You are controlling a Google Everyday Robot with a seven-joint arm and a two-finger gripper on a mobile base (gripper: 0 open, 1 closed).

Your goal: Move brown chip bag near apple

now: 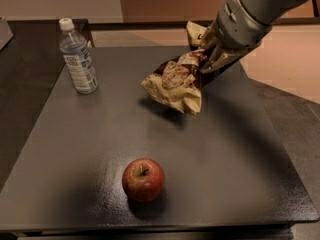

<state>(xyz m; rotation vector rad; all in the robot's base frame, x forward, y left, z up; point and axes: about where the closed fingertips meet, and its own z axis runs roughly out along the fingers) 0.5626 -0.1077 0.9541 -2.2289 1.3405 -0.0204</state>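
Note:
The brown chip bag (177, 81), crinkled, dark brown with a cream-yellow end, hangs tilted just above the dark table at the back right of centre. My gripper (210, 54) comes in from the upper right and is shut on the bag's upper end. The red apple (143, 179), with its short stem up, sits on the table near the front, well below and slightly left of the bag.
A clear plastic water bottle (77, 56) with a white cap stands upright at the table's back left. The dark table (240, 174) ends close in front of the apple and at the right. A dark counter lies to the left.

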